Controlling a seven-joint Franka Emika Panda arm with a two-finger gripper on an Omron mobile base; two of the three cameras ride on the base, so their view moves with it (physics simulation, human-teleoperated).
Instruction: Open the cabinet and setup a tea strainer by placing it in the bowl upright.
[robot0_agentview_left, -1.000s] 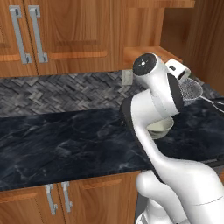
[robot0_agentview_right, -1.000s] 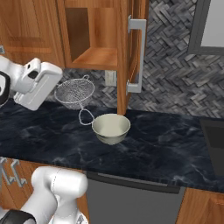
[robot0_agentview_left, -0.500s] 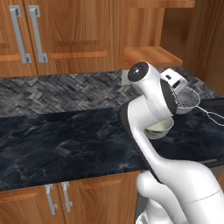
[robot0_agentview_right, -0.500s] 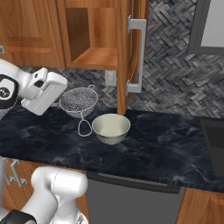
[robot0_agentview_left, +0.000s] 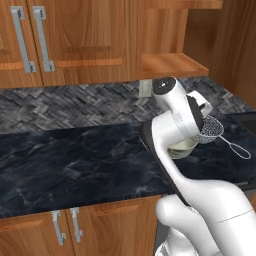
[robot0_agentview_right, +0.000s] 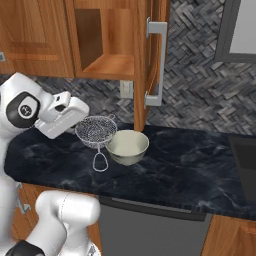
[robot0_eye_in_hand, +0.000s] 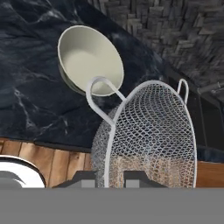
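While arm blocks bowl in left view, gripper clamped on tea strainer, bowl beyond.

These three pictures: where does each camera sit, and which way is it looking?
Left base view: behind the arm's left, facing the counter; the white arm hides part of the bowl.
Right base view: behind its right; tool holds the tea strainer beside the bowl, under the open cabinet.
Hand view: on the hand, facing along the tool.
All share bowl and strainer.
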